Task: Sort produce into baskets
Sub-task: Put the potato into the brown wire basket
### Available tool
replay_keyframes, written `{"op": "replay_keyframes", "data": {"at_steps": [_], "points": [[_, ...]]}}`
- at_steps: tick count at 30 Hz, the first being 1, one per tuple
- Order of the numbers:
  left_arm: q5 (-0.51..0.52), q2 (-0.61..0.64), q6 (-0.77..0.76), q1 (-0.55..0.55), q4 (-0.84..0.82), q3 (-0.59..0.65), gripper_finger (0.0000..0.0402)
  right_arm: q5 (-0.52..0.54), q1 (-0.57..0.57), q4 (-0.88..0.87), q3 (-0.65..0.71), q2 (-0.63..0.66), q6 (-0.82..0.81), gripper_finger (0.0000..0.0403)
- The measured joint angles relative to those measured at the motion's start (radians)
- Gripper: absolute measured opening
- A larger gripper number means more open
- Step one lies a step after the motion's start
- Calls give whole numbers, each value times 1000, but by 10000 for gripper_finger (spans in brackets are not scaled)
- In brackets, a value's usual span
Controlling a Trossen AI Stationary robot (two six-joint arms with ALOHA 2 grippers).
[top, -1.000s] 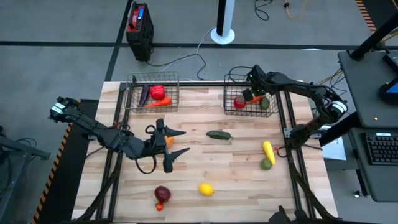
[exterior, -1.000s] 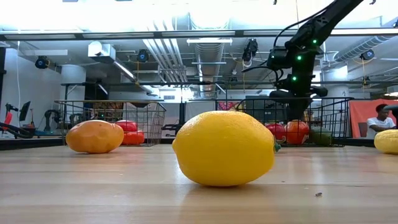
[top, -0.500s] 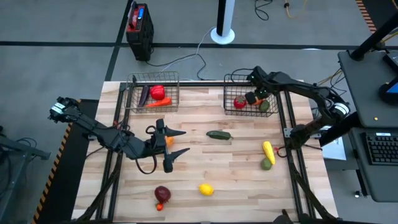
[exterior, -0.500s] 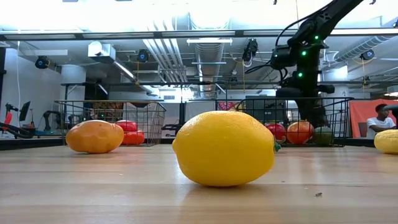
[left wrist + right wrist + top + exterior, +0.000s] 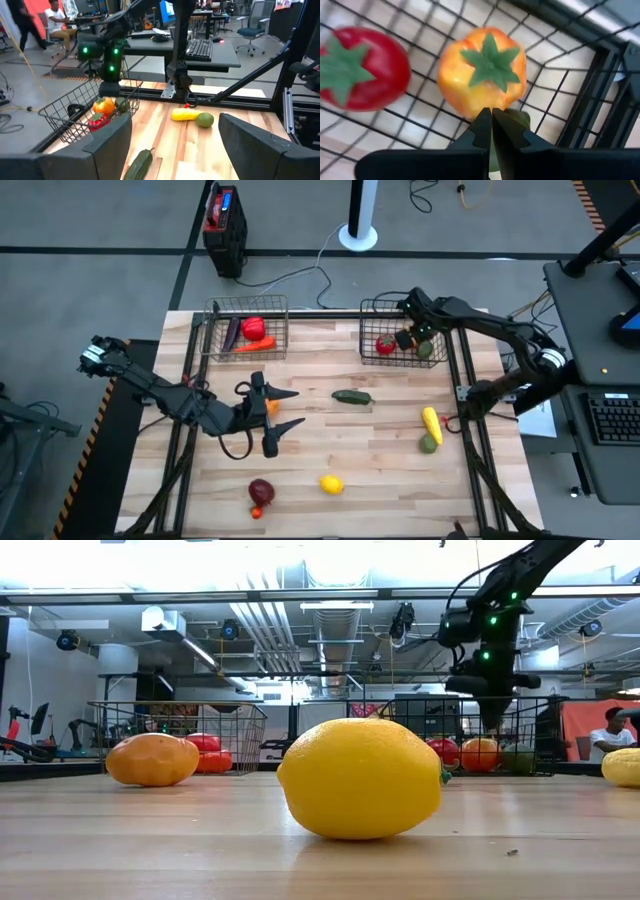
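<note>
Two wire baskets stand at the table's far edge. The left basket [image 5: 215,340] holds a red piece, a purple eggplant and a carrot. The right basket [image 5: 372,330] holds a red pepper [image 5: 355,67], an orange pepper [image 5: 482,70] and a green piece. My right gripper [image 5: 491,122] hangs shut just above the orange pepper, pointing steeply down. My left gripper [image 5: 290,409] waits open and raised over the table's left middle, with nothing between its fingers. An orange [image 5: 152,759], longish piece lies on the table under it.
Loose on the table lie a cucumber [image 5: 352,396], a yellow squash [image 5: 431,423] beside a green lime [image 5: 428,443], a lemon [image 5: 331,484] and a dark red onion [image 5: 261,491] near the front edge. A person [image 5: 605,735] sits in the room beyond.
My right gripper, still shut, has drifted a little toward the table's right edge and slightly up over the right basket. The peppers in the basket stay where they were.
</note>
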State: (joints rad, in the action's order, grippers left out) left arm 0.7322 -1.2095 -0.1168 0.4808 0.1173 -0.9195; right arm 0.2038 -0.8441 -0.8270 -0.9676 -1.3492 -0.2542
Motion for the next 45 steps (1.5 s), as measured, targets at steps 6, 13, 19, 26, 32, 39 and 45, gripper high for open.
{"op": "replay_keyframes", "data": {"at_steps": [6,13,19,26,32,39,45], "points": [[-1,-34,-79,3,-32,0,279,5,81,97,0,125,-20,9],[-7,-93,-205,3,-85,0,279,5,285,201,0,279,-46,9],[-42,-126,-287,4,-101,0,279,6,531,313,18,357,-65,9],[-43,-144,-334,11,-113,0,279,6,704,468,39,346,-37,9],[-45,-160,-347,19,-113,0,279,6,761,473,39,270,-36,9],[-143,-150,-416,48,-176,0,279,8,808,488,40,200,-74,9],[-228,-150,-534,63,-364,0,279,7,853,488,40,174,-69,9]]}}
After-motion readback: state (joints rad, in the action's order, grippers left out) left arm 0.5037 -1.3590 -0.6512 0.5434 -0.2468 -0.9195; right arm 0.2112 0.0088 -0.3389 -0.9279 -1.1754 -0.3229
